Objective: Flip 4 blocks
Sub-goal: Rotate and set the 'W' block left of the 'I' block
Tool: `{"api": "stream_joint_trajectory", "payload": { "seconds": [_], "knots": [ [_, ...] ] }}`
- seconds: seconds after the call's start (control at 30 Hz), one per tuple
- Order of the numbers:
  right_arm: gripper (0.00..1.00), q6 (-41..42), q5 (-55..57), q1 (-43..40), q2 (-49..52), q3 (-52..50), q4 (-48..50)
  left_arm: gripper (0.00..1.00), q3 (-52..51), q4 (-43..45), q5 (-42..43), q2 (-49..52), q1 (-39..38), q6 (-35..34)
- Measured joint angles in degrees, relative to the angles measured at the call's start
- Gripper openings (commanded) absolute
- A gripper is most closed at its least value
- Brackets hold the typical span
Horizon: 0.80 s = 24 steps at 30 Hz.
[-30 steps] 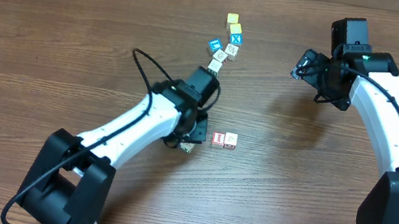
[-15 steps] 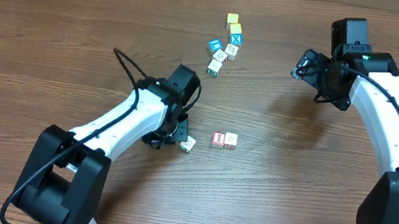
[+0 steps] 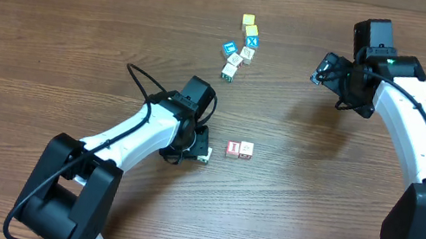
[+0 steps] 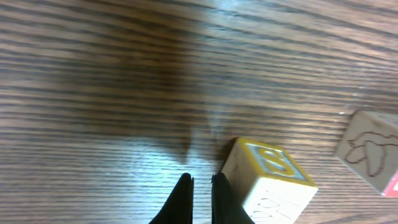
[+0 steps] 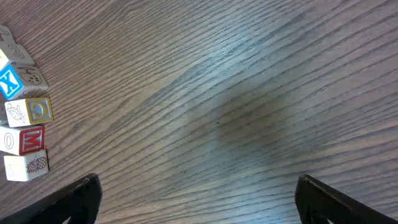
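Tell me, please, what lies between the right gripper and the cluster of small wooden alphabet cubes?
Only bare wood-grain tabletop lies between the right gripper and the cluster of small wooden alphabet cubes, as the overhead view shows.

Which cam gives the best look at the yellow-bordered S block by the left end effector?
Left wrist: the S block fills the foreground, letter and yellow border legible, beside the shut left end effector. Overhead shows it only as a pale speck. Right wrist misses it.
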Motion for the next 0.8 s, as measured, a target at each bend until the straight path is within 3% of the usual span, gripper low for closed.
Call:
{"api": "stream_joint_trajectory", "payload": {
  "seconds": [0.8],
  "knots": [
    [1.0, 0.0, 0.0, 0.0, 0.0, 0.0, 0.0, 0.07, 0.0, 4.1, 2.8, 0.0, -0.4, -2.0]
  ]
}}
